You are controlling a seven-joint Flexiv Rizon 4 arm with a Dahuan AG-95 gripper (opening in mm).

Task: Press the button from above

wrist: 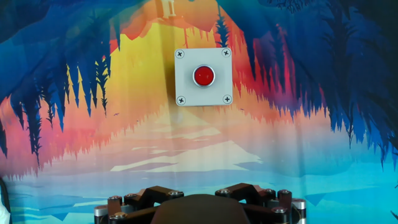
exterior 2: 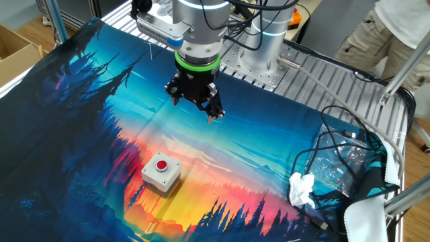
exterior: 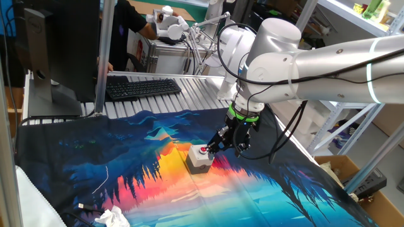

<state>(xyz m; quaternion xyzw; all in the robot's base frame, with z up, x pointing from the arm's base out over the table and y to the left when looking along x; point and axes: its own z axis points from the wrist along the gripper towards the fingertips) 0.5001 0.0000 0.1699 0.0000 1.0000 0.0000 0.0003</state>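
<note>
Button (exterior 2: 161,165) in its grey housing sat upright on the worktop (exterior 2: 269,148), red cap facing up, below and ahead of the hand (exterior 2: 210,114) and not touched by it. Hand hung above, holding nothing (finger opening could not be determined). Open cloth surrounded the housing on all sides, so a straight descent looked unobstructed.

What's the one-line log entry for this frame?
phase: approach | target: red push-button in grey housing, unpressed | gripper: raised above mat, offset from button, no contact | finger state: unclear
</note>
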